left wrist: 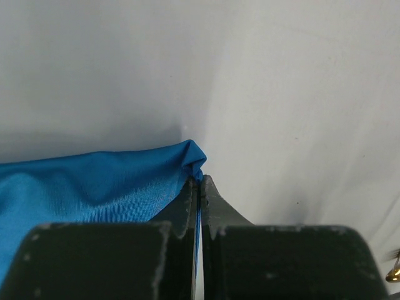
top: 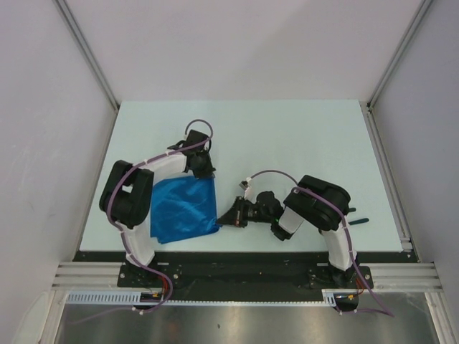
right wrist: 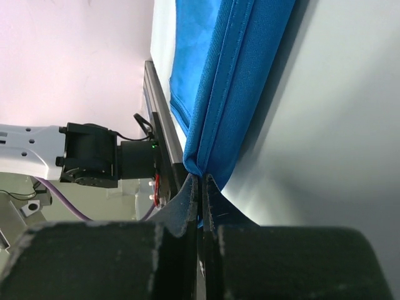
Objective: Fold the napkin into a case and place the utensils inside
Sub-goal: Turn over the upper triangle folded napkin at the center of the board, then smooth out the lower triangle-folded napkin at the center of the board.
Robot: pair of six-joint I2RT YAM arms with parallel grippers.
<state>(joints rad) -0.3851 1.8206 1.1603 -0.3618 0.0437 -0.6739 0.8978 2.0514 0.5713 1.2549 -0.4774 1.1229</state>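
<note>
The bright blue napkin [top: 183, 209] lies folded on the pale table, left of centre. My left gripper [top: 206, 172] is shut on its far right corner; the left wrist view shows cloth [left wrist: 94, 187] pinched between the closed fingertips of that gripper [left wrist: 199, 181]. My right gripper [top: 224, 219] is shut on the near right corner; the right wrist view shows the doubled hemmed edge [right wrist: 231, 75] running away from the closed tips of that gripper [right wrist: 201, 180]. Two dark green utensil handles poke out right of my right arm. A gold utensil head [left wrist: 394, 271] shows at the left wrist view's right edge.
The table's near edge is a black rail [top: 237, 256], also visible in the right wrist view [right wrist: 164, 125]. A raised metal strip [top: 387, 172] runs along the right side. Pale walls close in the left, right and back. The left arm's base [right wrist: 94, 156] stands at the table's near edge.
</note>
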